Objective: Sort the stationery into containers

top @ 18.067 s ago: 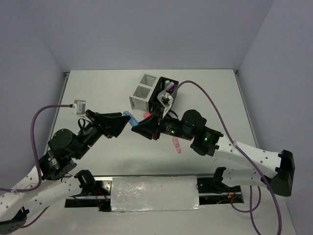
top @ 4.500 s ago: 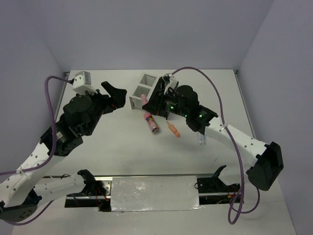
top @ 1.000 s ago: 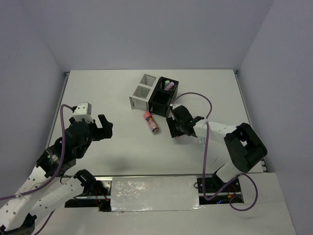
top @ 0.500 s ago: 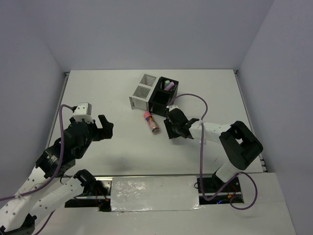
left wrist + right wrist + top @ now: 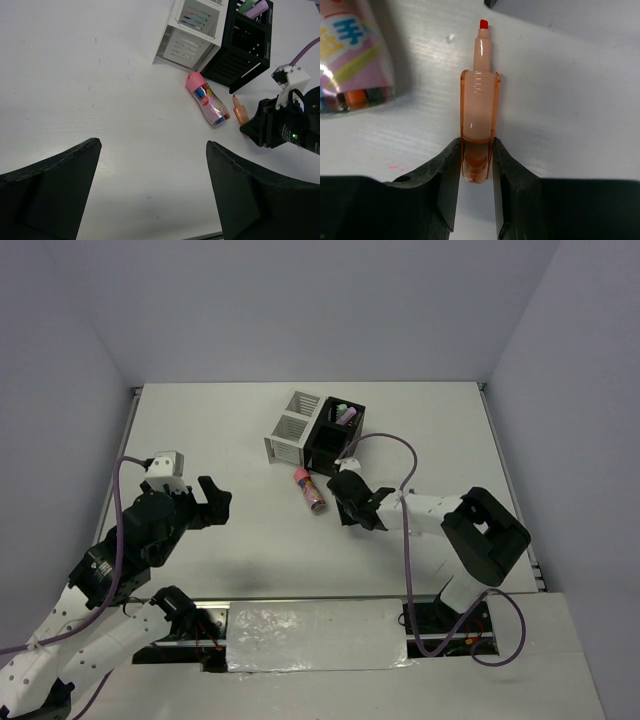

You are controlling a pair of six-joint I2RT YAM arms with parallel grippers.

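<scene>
One orange highlighter [image 5: 478, 130] lies flat on the table [image 5: 230, 430], just beside the pink tube [image 5: 207, 98] and near the black box [image 5: 245, 45], with its bare tip pointing toward that box. The right gripper [image 5: 476, 150] is down at the table, and its fingers [image 5: 447, 175] appear pressed against both sides of the barrel's tail end, pinching the highlighter by the rear only. The left gripper [image 5: 150, 200] hovers well apart, spread wide and empty.

The highlighter looks like a light, stiff plastic barrel. It is smooth and glossy, so it may slip or swing in a tail-end pinch. With no cap on, the tip could mark whatever it touches. A hold nearer the ribbed middle would probably steady it better. Tipping it upright for the tall box seems the harder part.
</scene>
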